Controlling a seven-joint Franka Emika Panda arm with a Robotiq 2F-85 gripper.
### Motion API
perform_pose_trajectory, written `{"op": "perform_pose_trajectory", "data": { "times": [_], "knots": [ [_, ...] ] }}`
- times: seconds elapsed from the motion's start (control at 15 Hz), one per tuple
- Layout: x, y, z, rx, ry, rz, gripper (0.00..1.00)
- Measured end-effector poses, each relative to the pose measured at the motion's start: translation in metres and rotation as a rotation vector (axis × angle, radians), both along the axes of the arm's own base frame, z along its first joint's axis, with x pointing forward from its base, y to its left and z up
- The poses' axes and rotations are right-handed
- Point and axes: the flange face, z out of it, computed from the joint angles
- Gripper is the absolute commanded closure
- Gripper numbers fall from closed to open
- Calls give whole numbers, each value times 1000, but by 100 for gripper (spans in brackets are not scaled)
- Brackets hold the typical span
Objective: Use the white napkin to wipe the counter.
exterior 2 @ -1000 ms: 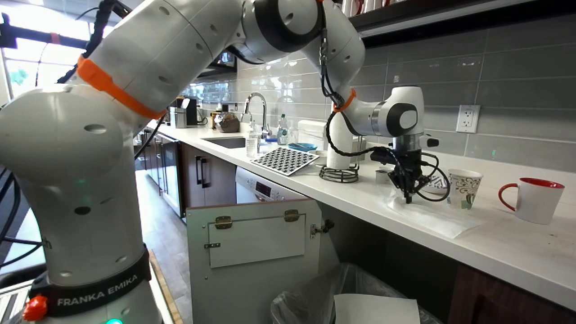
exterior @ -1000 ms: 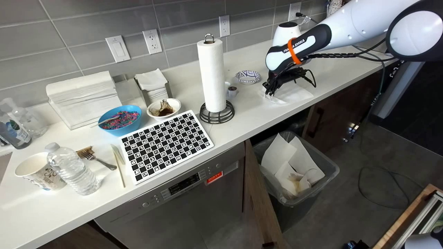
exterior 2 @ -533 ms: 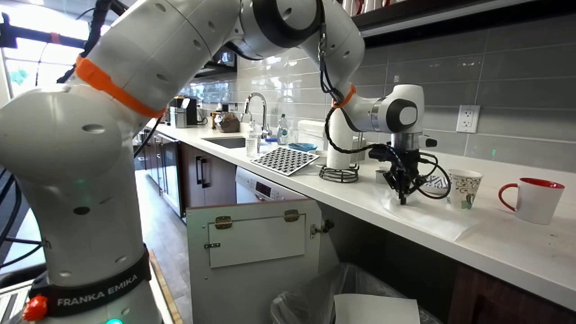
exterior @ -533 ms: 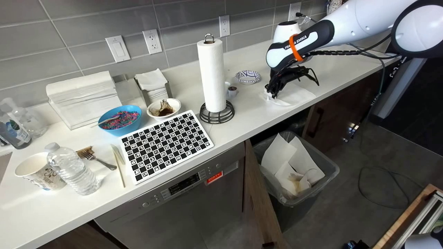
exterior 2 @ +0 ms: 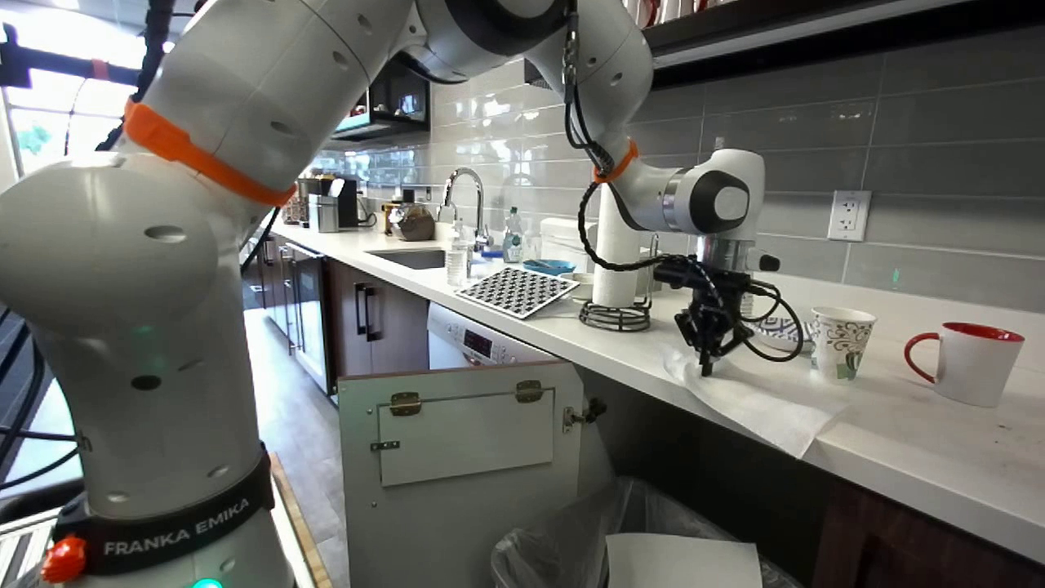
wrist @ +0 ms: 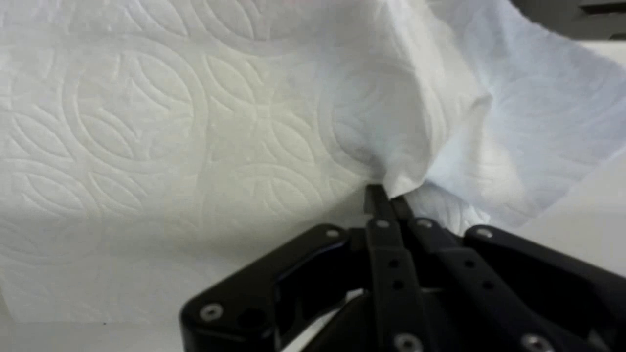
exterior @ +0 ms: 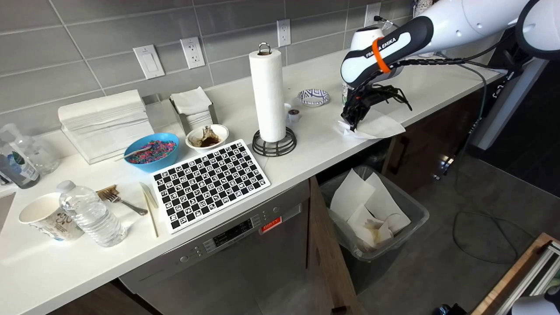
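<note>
Pinching a fold of napkin [wrist: 146, 146] in the gripper [wrist: 390, 196], low over the counter [exterior: 315, 138]. Letting one corner overhang the front edge.

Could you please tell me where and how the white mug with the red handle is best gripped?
The white mug is probably best pinched at its rim, from above, away from the handle: it stands upright, mouth open, and the handle juts out toward a patterned cup.

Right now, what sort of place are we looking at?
Most likely a kitchen, though whether home or office I can't tell: there's a sink with a curved faucet, and a dishwasher marked DIRTY under the counter.
</note>
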Motion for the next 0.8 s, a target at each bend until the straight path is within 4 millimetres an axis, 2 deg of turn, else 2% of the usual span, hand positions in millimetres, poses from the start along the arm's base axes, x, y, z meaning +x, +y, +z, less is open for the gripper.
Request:
{"op": "perform_pose_trajectory", "data": {
  "times": [0.47,0.8],
  "knots": [
    [-47,23,-4,52,176,130,100],
    [-82,25,-29,75,301,145,100]
  ]
}}
